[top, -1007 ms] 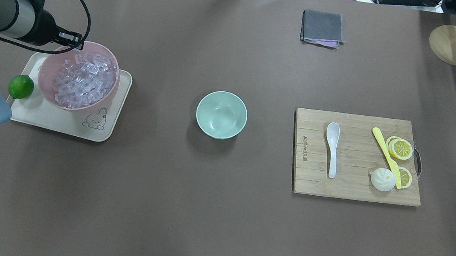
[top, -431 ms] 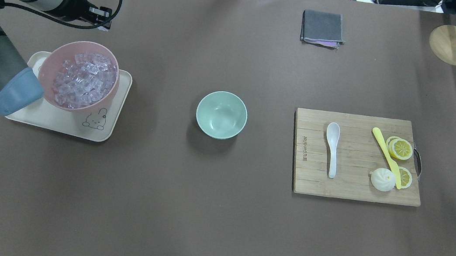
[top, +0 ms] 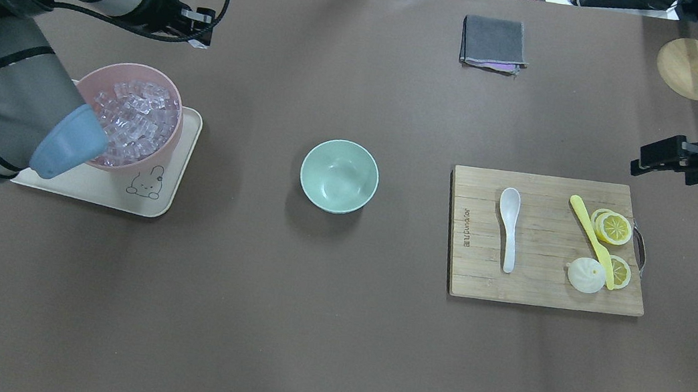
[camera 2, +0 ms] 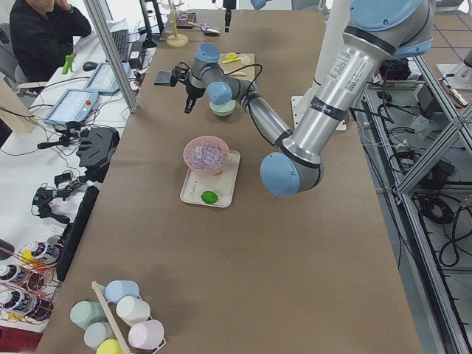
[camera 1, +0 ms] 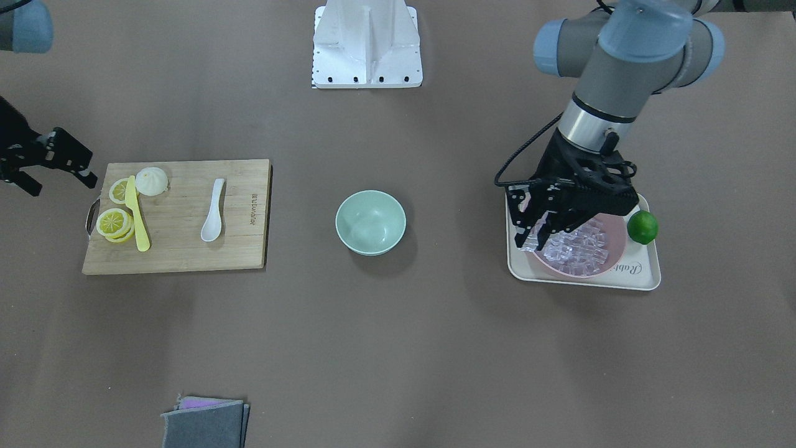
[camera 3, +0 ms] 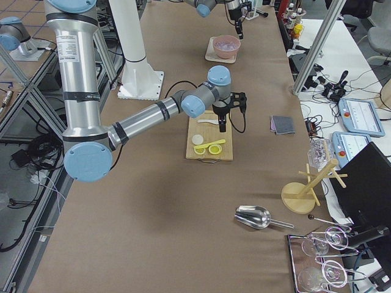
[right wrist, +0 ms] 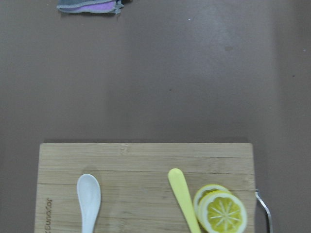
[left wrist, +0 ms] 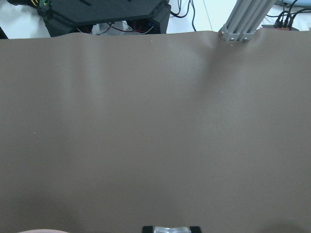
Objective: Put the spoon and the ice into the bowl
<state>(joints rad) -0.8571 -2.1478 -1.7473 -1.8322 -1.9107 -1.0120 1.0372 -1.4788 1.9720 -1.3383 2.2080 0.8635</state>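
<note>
The white spoon [top: 508, 227] lies on the wooden cutting board [top: 539, 288], also in the front view [camera 1: 213, 211] and the right wrist view [right wrist: 89, 199]. The ice [top: 134, 114] fills the pink bowl [camera 1: 612, 255]. The mint-green bowl [top: 339, 176] stands empty at the table's middle [camera 1: 370, 222]. My left gripper [camera 1: 530, 235] hangs high near the pink bowl, jaws partly closed on something. My right gripper [camera 1: 59, 180] hovers beyond the board's handle end, jaws apart and empty.
The pink bowl sits on a cream tray [top: 146, 200] with a lime [camera 1: 642, 227]. A yellow knife [top: 589, 238], lemon slices [top: 614, 227] and a bun [top: 585, 274] share the board. A grey cloth [top: 494, 43] and a wooden stand [top: 693, 69] are at the far side.
My left arm swung from beside the pink bowl toward the far edge and rightward, now covering the lime from above. My right arm came in from the right edge.
</note>
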